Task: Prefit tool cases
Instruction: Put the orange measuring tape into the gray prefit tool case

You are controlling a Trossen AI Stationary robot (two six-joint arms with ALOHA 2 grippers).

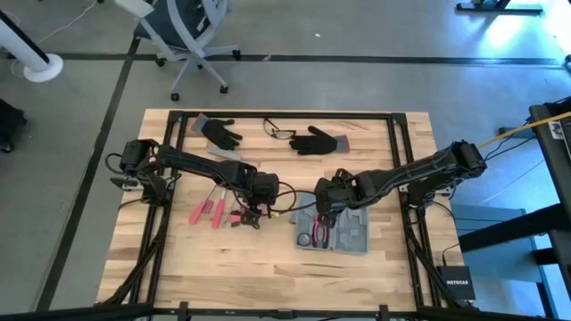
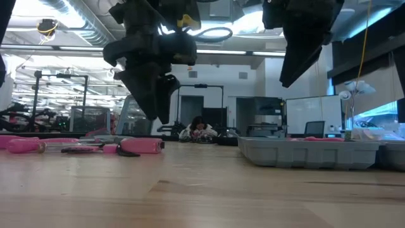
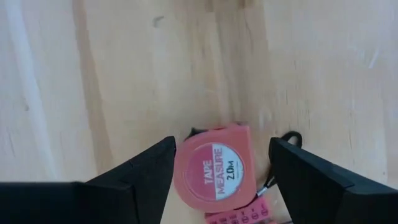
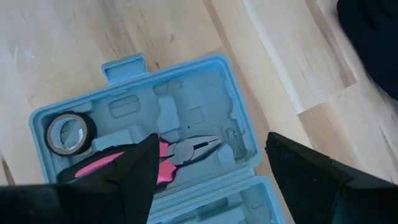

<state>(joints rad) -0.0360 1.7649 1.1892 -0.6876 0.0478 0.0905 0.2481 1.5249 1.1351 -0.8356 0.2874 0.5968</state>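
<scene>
Pliers (image 4: 186, 152) & tape roll (image 4: 69, 132) in case (image 4: 205, 87).

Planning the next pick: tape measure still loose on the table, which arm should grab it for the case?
Left. The left gripper hangs open right over the tape measure, fingers on either side. The right gripper is open above the tool case, which already holds pliers, so it's away from that tool.
</scene>
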